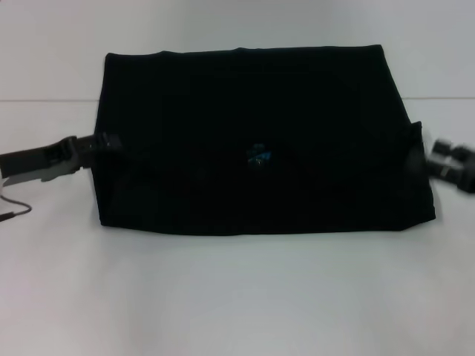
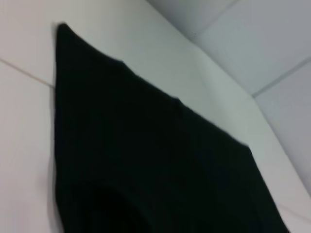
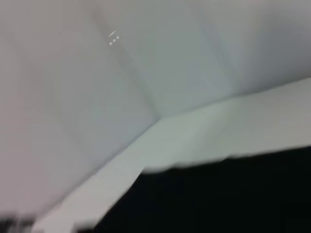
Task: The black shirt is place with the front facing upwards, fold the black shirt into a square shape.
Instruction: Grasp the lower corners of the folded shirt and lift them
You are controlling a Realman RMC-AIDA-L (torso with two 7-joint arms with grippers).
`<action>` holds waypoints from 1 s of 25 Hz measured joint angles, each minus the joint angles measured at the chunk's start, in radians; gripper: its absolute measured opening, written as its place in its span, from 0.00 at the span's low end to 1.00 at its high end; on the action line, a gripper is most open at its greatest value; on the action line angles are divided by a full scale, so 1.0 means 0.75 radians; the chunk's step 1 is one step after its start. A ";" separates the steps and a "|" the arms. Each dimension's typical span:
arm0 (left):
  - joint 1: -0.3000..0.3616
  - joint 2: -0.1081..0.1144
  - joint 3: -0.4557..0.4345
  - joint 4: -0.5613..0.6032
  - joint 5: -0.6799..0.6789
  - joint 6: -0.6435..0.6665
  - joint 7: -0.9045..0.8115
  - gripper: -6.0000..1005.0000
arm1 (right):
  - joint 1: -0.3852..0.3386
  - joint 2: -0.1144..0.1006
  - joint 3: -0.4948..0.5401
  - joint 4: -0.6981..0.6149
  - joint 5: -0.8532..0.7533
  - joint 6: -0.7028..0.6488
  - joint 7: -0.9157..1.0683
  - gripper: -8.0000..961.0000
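Head view: we count one black shirt [image 1: 252, 141] lying folded into a broad rectangle on the white table [image 1: 237, 297], flanked by two grippers, left gripper [image 1: 111, 142] and right gripper [image 1: 427, 157] at its side edges; we cannot tell their finger state.

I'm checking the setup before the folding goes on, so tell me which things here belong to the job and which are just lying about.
Belong to the job:
- black shirt, lying flat
- left gripper, at its left edge
- right gripper, at its right edge

Just lying about:
- nothing
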 joint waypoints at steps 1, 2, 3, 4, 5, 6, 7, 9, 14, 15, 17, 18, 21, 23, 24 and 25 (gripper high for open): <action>0.005 0.006 0.015 0.003 0.009 0.019 -0.001 0.85 | -0.002 0.002 0.000 0.000 -0.045 -0.030 -0.034 0.99; 0.006 0.009 0.019 0.004 0.016 0.028 -0.001 0.85 | -0.003 0.008 -0.001 0.000 -0.097 -0.061 -0.077 0.99; 0.009 0.016 0.028 0.007 0.041 0.054 0.001 0.85 | -0.004 0.014 0.000 0.002 -0.138 -0.083 -0.121 0.99; 0.008 0.019 0.032 0.009 0.063 0.071 0.005 0.85 | -0.005 0.022 0.000 0.004 -0.178 -0.103 -0.163 0.98; 0.006 0.020 0.041 0.015 0.082 0.082 0.007 0.84 | -0.006 0.031 -0.001 0.007 -0.211 -0.112 -0.203 0.98; 0.004 0.020 0.053 0.021 0.099 0.093 0.009 0.84 | -0.006 0.040 -0.001 0.008 -0.238 -0.118 -0.231 0.98; 0.002 0.017 0.078 0.031 0.116 0.104 0.013 0.84 | -0.007 0.051 -0.001 0.007 -0.266 -0.122 -0.257 0.98; 0.000 0.011 0.126 0.049 0.126 0.116 0.036 0.83 | -0.009 0.070 -0.001 0.004 -0.305 -0.127 -0.291 0.98; 0.004 -0.002 0.168 0.062 0.127 0.116 0.097 0.82 | -0.010 0.083 -0.001 0.008 -0.339 -0.132 -0.307 0.98; 0.006 -0.003 0.169 0.062 0.127 0.114 0.098 0.82 | -0.010 0.083 0.000 0.009 -0.340 -0.132 -0.305 0.98; 0.011 -0.003 0.170 0.062 0.127 0.112 0.099 0.82 | -0.010 0.081 0.001 0.010 -0.341 -0.136 -0.301 0.98; 0.012 -0.003 0.170 0.062 0.127 0.111 0.100 0.81 | -0.010 0.080 0.001 0.011 -0.341 -0.140 -0.299 0.98; 0.019 -0.003 0.167 0.062 0.127 0.099 0.106 0.81 | -0.010 0.080 0.005 0.012 -0.341 -0.149 -0.298 0.98; 0.027 -0.003 0.166 0.062 0.127 0.087 0.109 0.80 | -0.010 0.082 0.007 0.012 -0.341 -0.155 -0.298 0.98; 0.029 -0.003 0.167 0.062 0.127 0.088 0.109 0.80 | -0.010 0.081 0.008 0.011 -0.341 -0.160 -0.298 0.98; 0.030 -0.003 0.174 0.060 0.127 0.093 0.109 0.80 | -0.010 0.081 0.010 0.011 -0.341 -0.163 -0.298 0.98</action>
